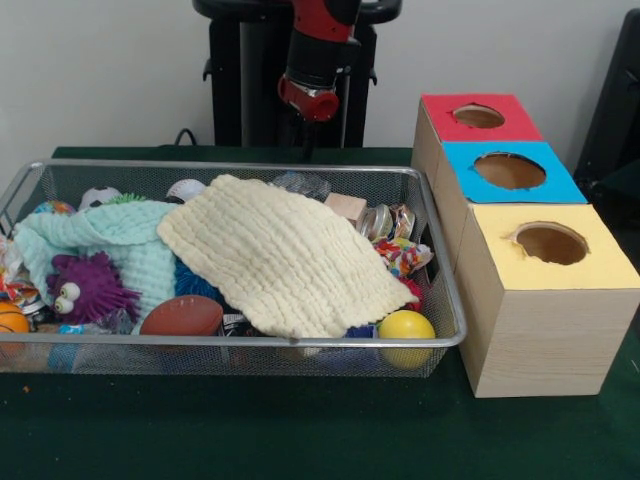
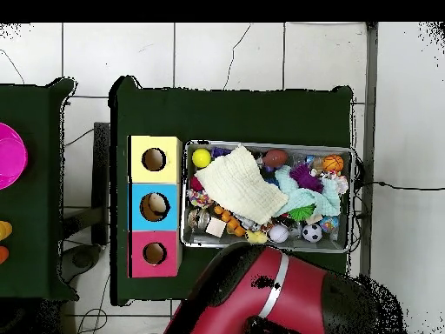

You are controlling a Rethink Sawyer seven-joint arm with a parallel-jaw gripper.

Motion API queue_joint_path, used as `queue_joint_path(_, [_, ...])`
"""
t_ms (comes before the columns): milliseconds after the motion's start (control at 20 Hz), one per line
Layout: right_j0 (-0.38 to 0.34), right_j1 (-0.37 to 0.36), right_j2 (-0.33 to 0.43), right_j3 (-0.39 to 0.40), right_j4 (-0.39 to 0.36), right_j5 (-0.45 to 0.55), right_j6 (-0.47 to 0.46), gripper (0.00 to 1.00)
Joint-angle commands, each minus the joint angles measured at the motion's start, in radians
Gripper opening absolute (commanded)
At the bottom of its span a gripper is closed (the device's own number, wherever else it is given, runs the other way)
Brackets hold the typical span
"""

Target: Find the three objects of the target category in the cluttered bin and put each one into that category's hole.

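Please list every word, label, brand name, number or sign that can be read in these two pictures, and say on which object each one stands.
No text can be read in either view.
The crinkled wrappers in the wire bin carry coloured print, but it is too small and blurred to read.
The red-topped box, blue-topped box and yellow-topped box show plain colour only, no labels.

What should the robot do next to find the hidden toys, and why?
Probably lower the end effector onto the cream cloth and pull it aside. The cloth is spread across the middle of the wire bin and hides much of what lies beneath it. Many items around the cloth such as the yellow ball and the small football show, and the arm hangs above the bin's far rim.
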Motion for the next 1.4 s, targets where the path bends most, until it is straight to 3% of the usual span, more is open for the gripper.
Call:
queue_joint_path(50, [0.012, 0.244, 0.170, -0.319, 0.202, 0.224, 0.206, 1.00])
queue_joint_path(400, [0.008, 0.289, 0.178, -0.359, 0.177, 0.231, 0.216, 1.00])
queue_joint_path(600, [0.024, 0.232, 0.177, -0.314, 0.189, 0.257, 0.193, 1.00])
queue_joint_path(700, [0.043, 0.138, 0.183, -0.237, 0.216, 0.314, 0.172, 1.00])
queue_joint_path(850, [0.086, -0.084, 0.194, -0.082, 0.284, 0.438, 0.153, 1.00])
queue_joint_path(1000, [0.145, -0.274, 0.185, 0.012, 0.370, 0.570, 0.156, 1.00])
queue_joint_path(1250, [0.275, -0.477, 0.080, 0.049, 0.451, 0.839, 0.129, 1.00])
queue_joint_path(1400, [0.343, -0.535, 0.001, 0.033, 0.430, 0.970, 0.107, 1.00])
